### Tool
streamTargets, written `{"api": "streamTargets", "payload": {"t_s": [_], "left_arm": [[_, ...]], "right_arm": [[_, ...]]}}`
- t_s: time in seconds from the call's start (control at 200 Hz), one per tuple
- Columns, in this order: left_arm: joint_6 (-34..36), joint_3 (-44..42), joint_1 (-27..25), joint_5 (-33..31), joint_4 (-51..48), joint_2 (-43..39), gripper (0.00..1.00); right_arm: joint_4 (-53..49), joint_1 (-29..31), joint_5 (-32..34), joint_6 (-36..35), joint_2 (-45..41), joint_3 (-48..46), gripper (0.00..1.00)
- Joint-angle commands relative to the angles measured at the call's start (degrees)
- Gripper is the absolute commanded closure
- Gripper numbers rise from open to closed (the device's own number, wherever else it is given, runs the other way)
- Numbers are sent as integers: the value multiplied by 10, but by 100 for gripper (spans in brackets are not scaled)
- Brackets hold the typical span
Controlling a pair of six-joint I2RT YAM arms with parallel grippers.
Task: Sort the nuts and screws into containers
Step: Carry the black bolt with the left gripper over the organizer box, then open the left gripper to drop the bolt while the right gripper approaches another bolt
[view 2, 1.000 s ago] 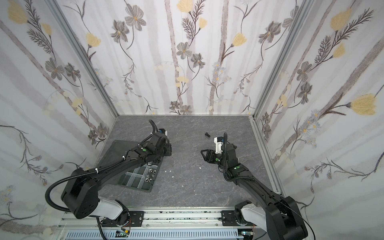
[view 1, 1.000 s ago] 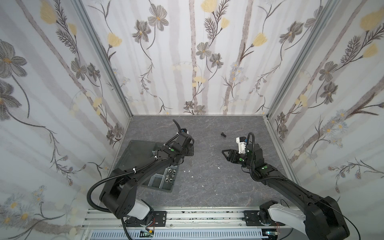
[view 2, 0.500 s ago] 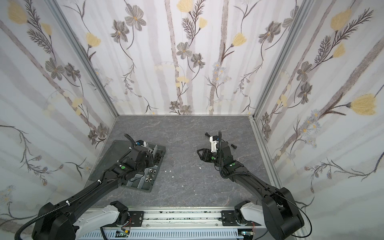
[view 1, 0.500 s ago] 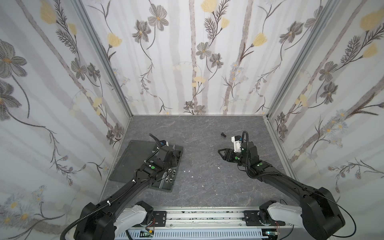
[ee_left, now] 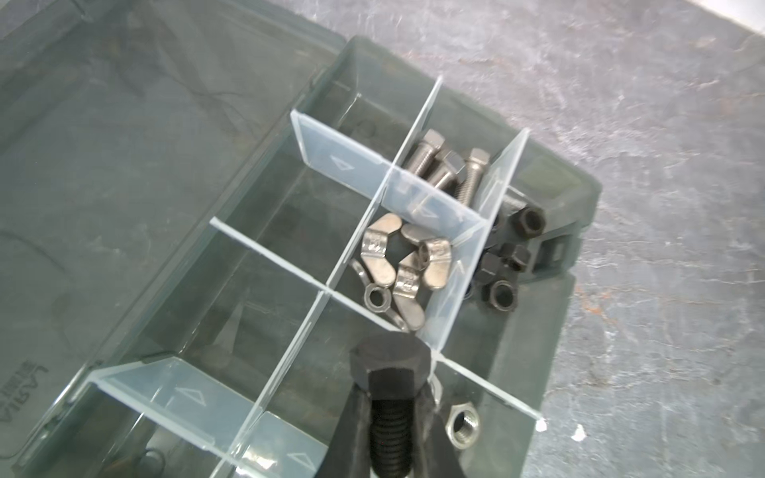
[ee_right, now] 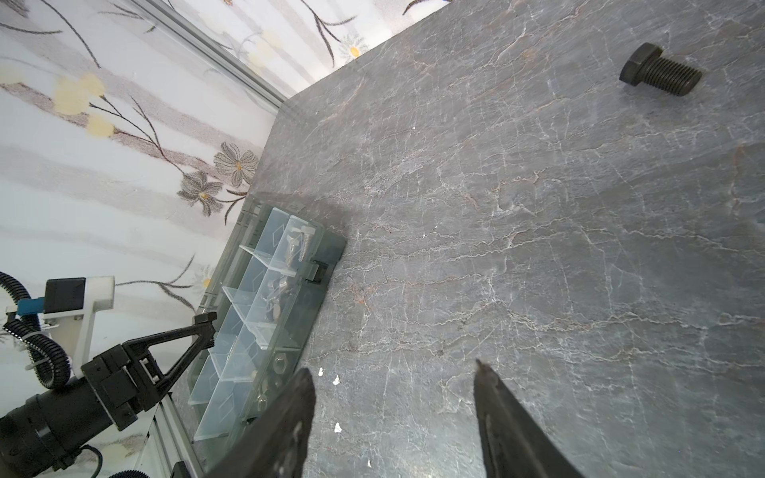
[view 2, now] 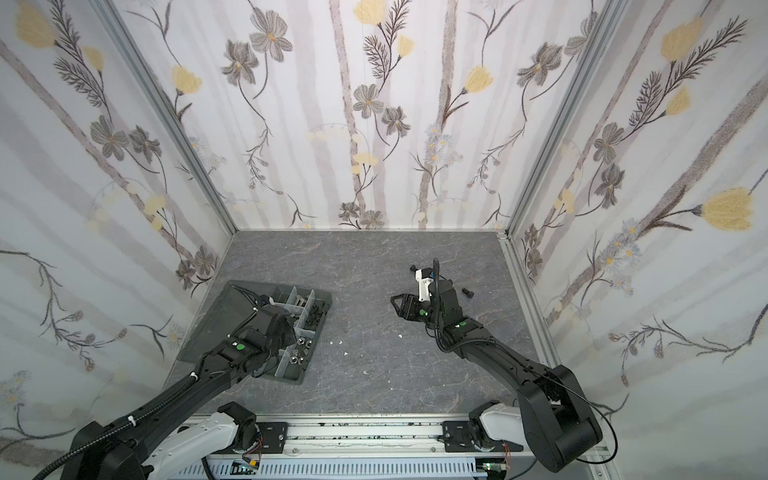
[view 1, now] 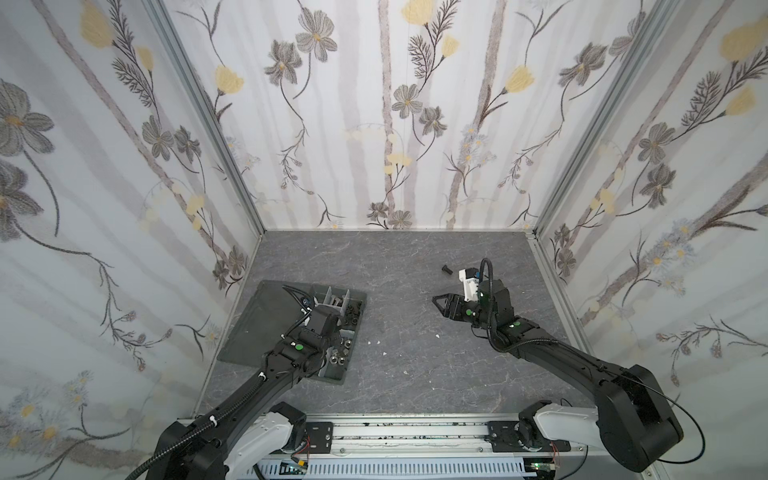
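left tool (ee_left: 391,418): clamping a black screw (ee_left: 389,364) by the threaded shank, hex head sticking out past the fingertips
black screw: hanging over the tray (ee_left: 534,339), above a crossing of the dividers (ee_left: 339,159) next to the wing-nut compartment; exact compartment below, cannot tell
right tool (ee_right: 392,366): standing open with nothing between the fingers, hovering over the counter (view 1: 395,270), well apart from the tray on the side away from the lid (ee_left: 124,145)
tray: sitting on the counter, lid lying flat and open right beside it
silver screws (ee_left: 445,167): lying together in one tray compartment, next to the wing-nut one
wing nuts (ee_left: 397,265): piling up in a middle compartment of the tray
black nuts (ee_left: 501,296): sitting in the compartment next over from the wing nuts, against the tray's outer wall
silver hex nut (ee_left: 463,426): lying in the tray compartment just beside the held screw
loose black screw (ee_right: 660,74): lying on its side on the counter, well apart from the tray, beyond the right tool
white flecks (view 1: 378,342): dotting the counter near the tray
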Motion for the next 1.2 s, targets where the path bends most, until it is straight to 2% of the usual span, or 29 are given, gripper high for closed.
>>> {"api": "streamTargets", "payload": {"t_s": [0.0, 0.1, 0.345, 0.569, 0.724, 0.904, 1.044, 1.109, 1.194], "left_arm": [[-17, -7, 3, -10, 23, 4, 89], [-18, -12, 6, -5, 27, 6, 86], [-26, -7, 10, -9, 20, 8, 64], [-16, 24, 10, 2, 12, -10, 53], [34, 75, 10, 34, 10, -9, 37], [92, 130, 10, 52, 10, -5, 28], [131, 163, 10, 74, 17, -9, 20], [147, 173, 10, 88, 24, -14, 17], [162, 182, 10, 96, 28, -21, 14]], "right_arm": [[15, 1, -1, -9, 1, 0, 38], [14, 1, 1, -13, 1, 0, 37], [11, 1, 5, -20, 6, 5, 36], [-25, -6, 28, -44, 5, 22, 34], [-85, -18, 78, -73, 22, 57, 33], [-118, -22, 150, -101, 49, 93, 33], [-151, -29, 196, -126, 107, 146, 31], [-161, -38, 192, -132, 143, 174, 30], [-143, -64, 150, -125, 186, 192, 30]]}}
